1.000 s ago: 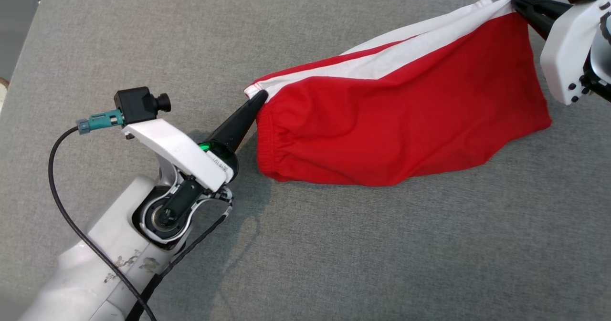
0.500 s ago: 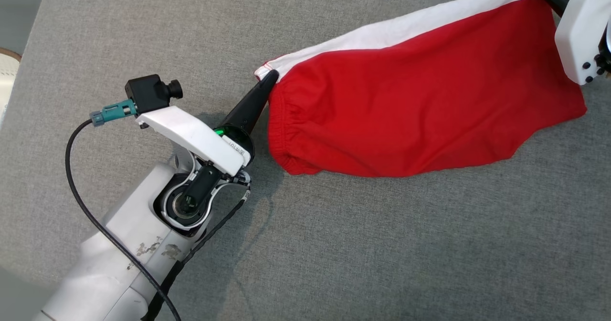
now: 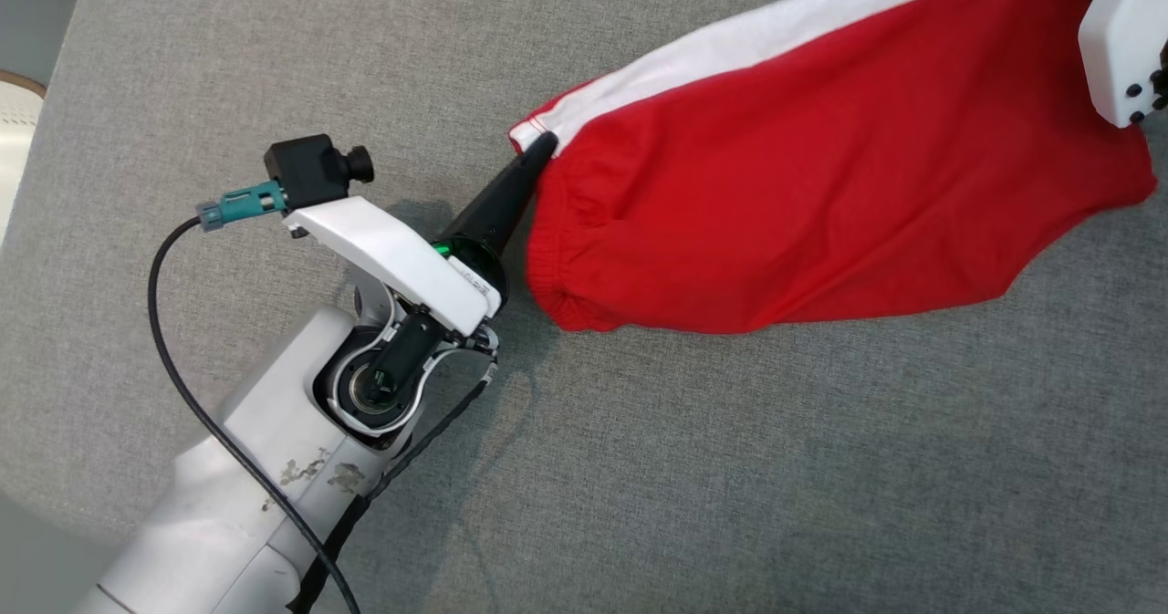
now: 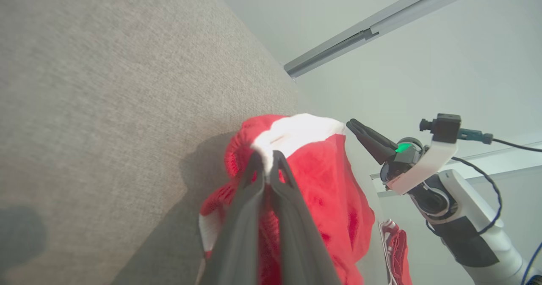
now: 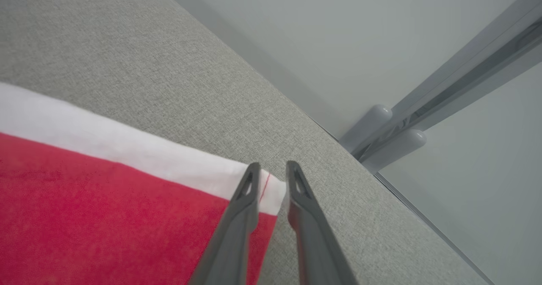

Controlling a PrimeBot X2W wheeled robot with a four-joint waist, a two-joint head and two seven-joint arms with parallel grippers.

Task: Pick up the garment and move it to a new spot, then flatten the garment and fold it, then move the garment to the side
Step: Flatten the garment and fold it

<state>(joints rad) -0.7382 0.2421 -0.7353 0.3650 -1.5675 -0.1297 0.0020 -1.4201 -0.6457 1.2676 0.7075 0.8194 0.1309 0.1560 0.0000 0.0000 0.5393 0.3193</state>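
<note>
Red garment (image 3: 821, 185) spans btw the jaws, over grey surface (image 3: 639, 468).
L jaws clamped on white corner; R jaws slightly apart at opp. corner.

grey woven cloth (image 5: 127, 43) spreads beneath the right pincer (image 5: 273, 164). beyond its tips a grey rail (image 5: 449, 92) crosses a pale wall (image 5: 296, 22).

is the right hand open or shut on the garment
Open: the right hand has its fingers apart, the garment corner lying in the gap.
</note>
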